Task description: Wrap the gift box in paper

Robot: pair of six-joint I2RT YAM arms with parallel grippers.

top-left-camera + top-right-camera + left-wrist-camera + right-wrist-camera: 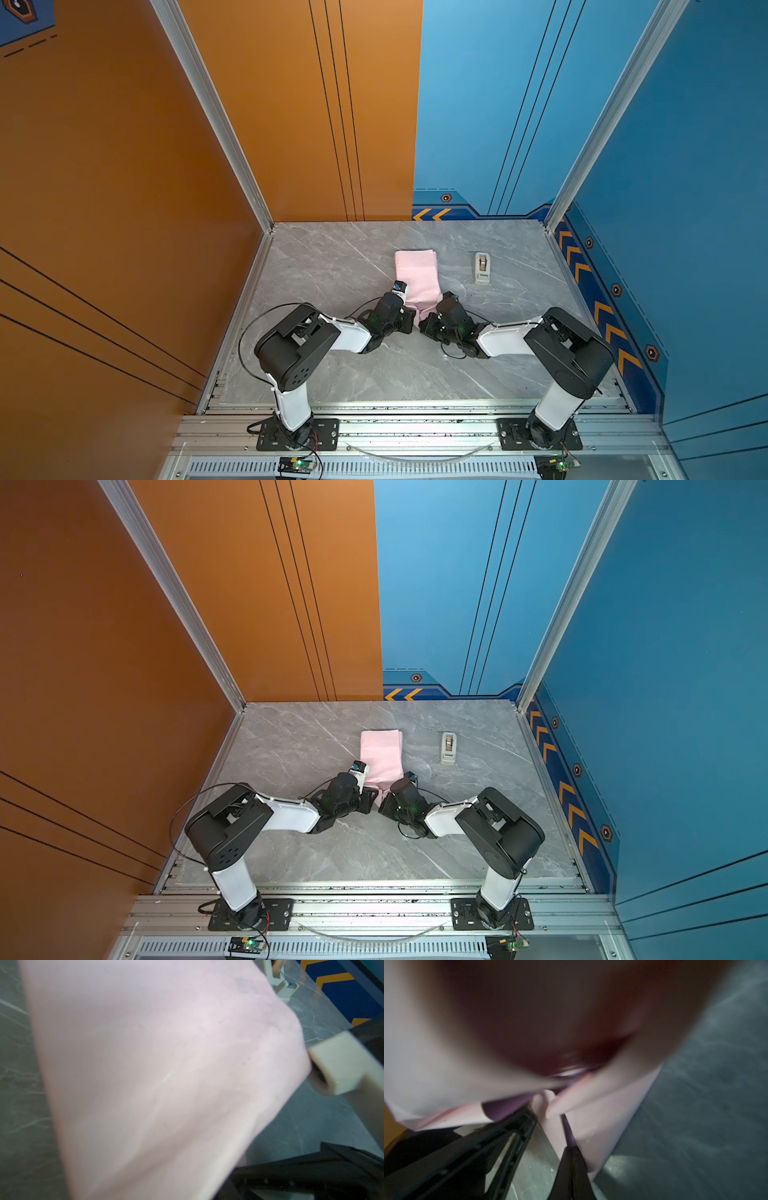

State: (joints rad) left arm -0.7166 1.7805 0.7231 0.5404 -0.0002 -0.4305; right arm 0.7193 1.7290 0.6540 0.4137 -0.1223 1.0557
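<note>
Toward the front of the table (332, 374), clamps the near end of the paper (415, 270) in the closed right gripper (550, 1131); left gripper (400, 287) at its left edge, cannot tell whether gripping. Beyond, lies pink side up, tape dispenser (482, 268) apart to its right.

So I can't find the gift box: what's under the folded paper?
Only the paper shows, pink side out, folded into a long bundle on the table, purple peeking inside its near end. No box is visible; anything underneath is covered.
</note>
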